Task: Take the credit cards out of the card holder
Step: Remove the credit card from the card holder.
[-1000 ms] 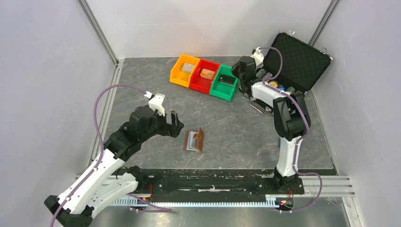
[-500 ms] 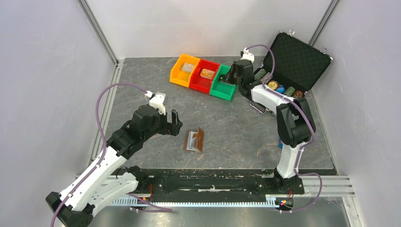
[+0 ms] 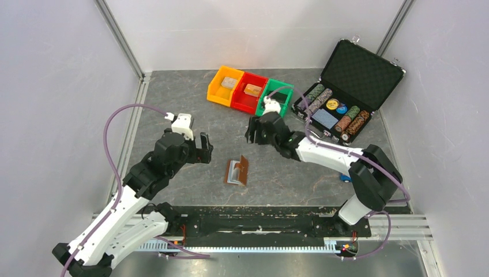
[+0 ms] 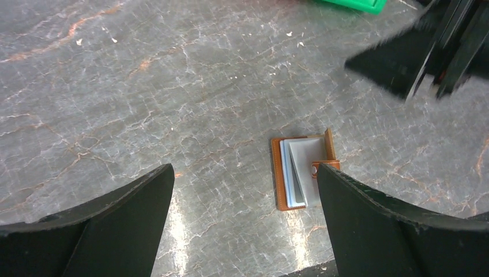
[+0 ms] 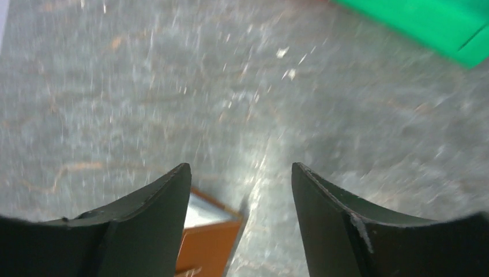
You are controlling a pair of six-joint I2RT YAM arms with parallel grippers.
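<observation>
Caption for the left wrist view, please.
Open left end effector hovers above small brown leather card holder lying open on grey marbled table.

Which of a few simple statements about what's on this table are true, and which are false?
1. The small brown leather card holder lies open on the grey marbled table. True.
2. The left pincer is clamped on the card holder. False: it is open, holds nothing and is apart from the card holder.
3. The right pincer is open and empty. True.
4. The large black metal-edged case is shut. False: its lid stands open, with rows of poker chips showing.
</observation>
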